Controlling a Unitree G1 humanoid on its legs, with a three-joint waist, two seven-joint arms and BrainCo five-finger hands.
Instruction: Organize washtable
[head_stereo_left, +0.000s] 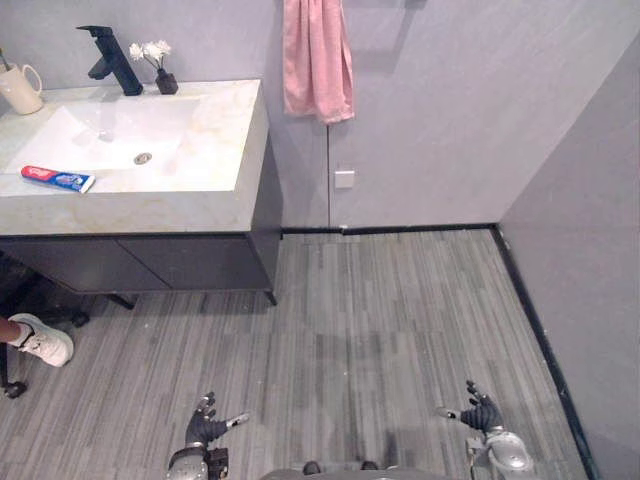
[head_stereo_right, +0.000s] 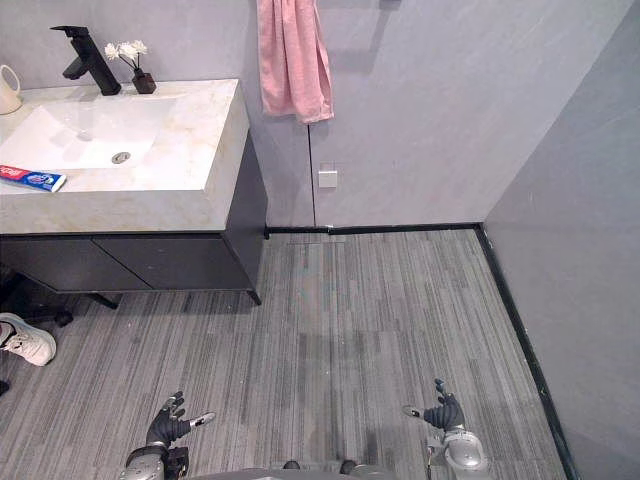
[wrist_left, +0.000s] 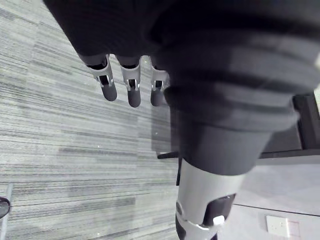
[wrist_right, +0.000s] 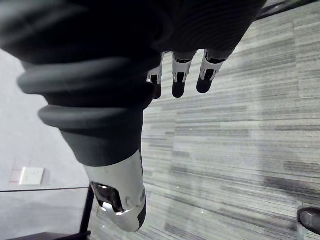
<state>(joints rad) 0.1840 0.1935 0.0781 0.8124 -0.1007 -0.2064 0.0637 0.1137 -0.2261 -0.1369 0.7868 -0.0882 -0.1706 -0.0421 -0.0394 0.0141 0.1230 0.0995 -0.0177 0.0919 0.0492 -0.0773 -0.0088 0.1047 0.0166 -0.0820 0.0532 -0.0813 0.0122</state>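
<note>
**Cut off or unclear.** The pink cloth towel (head_stereo_left: 317, 60) on the grey wall runs past the top edge, so what it hangs from cannot be seen. The cream ceramic mug (head_stereo_left: 20, 88) at the counter's far left corner is partly cropped in the right eye view. A thin stick rises from it, too small to identify. A person's white shoe (head_stereo_left: 42, 340) shows at the left edge, with the leg cropped.

**Task items.** The pale marble-patterned washtable (head_stereo_left: 225, 140) has a sunken white basin (head_stereo_left: 100, 135) over a dark cabinet (head_stereo_left: 150, 262). It stands far left, well apart from both hands. A red, white and blue toothpaste tube (head_stereo_left: 58, 179) lies flat on the basin's near rim. Behind the basin stands a black angular tap (head_stereo_left: 112, 60). Just beside the tap is a small dark vase of white flowers (head_stereo_left: 160, 65).

**Hands.** The left hand (head_stereo_left: 203, 430) and right hand (head_stereo_left: 485, 415) hang low over the grey striped floor (head_stereo_left: 400, 310). Their fingers (wrist_left: 132, 85) are straight and spread, holding nothing.

**Surroundings.** A white square wall plate (head_stereo_left: 344, 178) sits below the towel.
</note>
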